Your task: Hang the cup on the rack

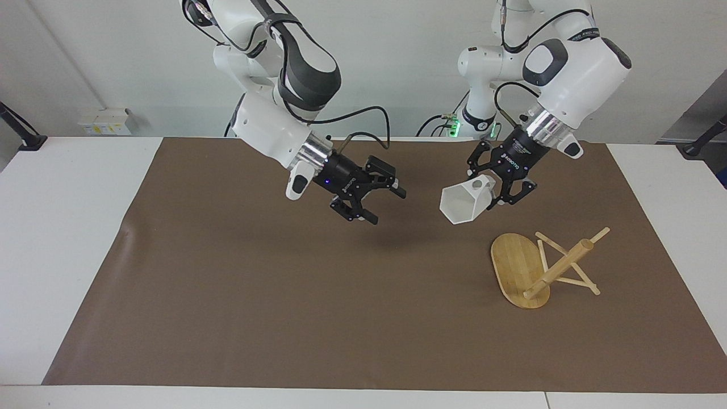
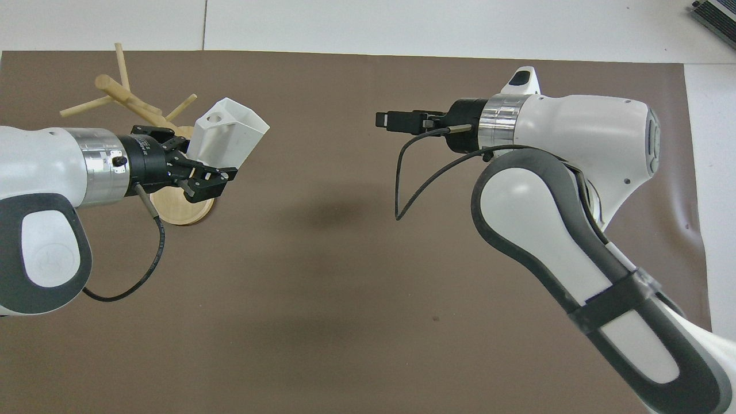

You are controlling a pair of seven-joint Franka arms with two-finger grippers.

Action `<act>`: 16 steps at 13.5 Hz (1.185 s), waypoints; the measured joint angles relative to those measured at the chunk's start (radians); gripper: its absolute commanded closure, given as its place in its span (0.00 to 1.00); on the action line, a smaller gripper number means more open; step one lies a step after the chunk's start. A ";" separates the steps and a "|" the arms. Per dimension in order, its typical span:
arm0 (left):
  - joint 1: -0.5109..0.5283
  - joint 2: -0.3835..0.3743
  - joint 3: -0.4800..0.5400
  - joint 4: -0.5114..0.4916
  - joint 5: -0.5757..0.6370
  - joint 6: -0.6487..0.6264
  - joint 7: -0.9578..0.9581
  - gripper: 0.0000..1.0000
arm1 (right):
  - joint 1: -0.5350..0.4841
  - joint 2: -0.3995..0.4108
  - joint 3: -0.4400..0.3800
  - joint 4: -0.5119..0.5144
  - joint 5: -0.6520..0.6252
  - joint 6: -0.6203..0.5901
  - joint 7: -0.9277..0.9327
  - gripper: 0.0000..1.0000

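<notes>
My left gripper (image 1: 487, 190) is shut on the base and handle end of the white faceted cup (image 1: 464, 203). It holds the cup in the air, tilted, with the rim pointing sideways, toward the facing camera. In the overhead view the cup (image 2: 230, 137) and left gripper (image 2: 202, 158) partly cover the rack's base. The bamboo rack (image 1: 519, 267) lies tipped over on the mat toward the left arm's end, its post (image 1: 562, 264) slanting and its pegs touching the mat. It also shows in the overhead view (image 2: 123, 95). My right gripper (image 1: 386, 205) is open and empty over the mat's middle, seen edge-on from overhead (image 2: 384, 119).
A brown mat (image 1: 284, 295) covers most of the white table (image 1: 68, 227). A black cable loops under the right wrist (image 2: 402, 195).
</notes>
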 measured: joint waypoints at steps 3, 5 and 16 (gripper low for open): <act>0.009 0.007 0.000 -0.037 0.000 0.063 -0.056 1.00 | -0.001 -0.001 -0.112 0.000 -0.226 -0.081 0.000 0.00; 0.009 0.026 0.000 -0.047 0.000 0.100 -0.090 1.00 | -0.004 -0.002 -0.190 0.001 -0.346 -0.123 0.000 0.00; 0.052 0.077 0.002 -0.054 0.000 0.180 -0.165 1.00 | 0.003 -0.051 -0.357 0.153 -0.580 -0.555 0.150 0.00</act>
